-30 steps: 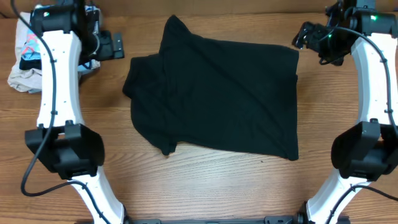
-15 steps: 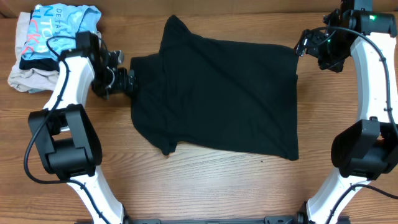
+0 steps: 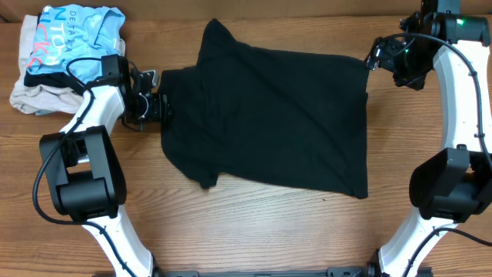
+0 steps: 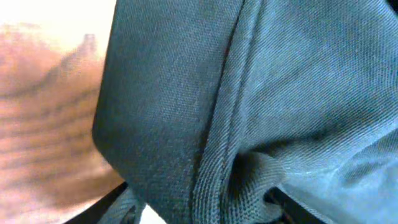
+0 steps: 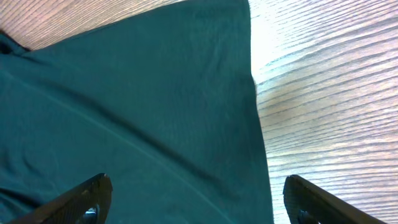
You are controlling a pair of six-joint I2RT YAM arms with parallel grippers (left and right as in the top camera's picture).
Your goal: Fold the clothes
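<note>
Fabric of the black T-shirt (image 3: 269, 115) lay spread flat across the middle of the wooden table (image 3: 254, 231), with one pointed flap reaching toward the far edge and a long straight edge on the robot's right.

The left gripper (image 3: 156, 105) sat at the shirt's left edge, against the cloth where a sleeve stuck out. In the left wrist view the dark weave filled nearly everything. A stitched seam ran down to a bunched fold between the two dark fingers (image 4: 305, 211), which showed only as slivers in the bottom corners. They stood somewhat apart with cloth in the gap, but whether they were pinching that fold or merely resting around it could not be told. A strip of bare wood showed to the left of the cloth there.

The right gripper (image 3: 377, 55) was at the shirt's far right corner. Its jaws stood wide apart and held nothing. In the right wrist view one finger (image 5: 87, 198) was over the cloth and the other over bare wood, so the shirt's straight edge ran between them. The tips were well above the surface.

At the table's far left corner, beyond the left arm from the T-shirt, a light blue shirt (image 3: 73, 35) with pink and white lettering lay piled with a beige garment (image 3: 31, 96).
</note>
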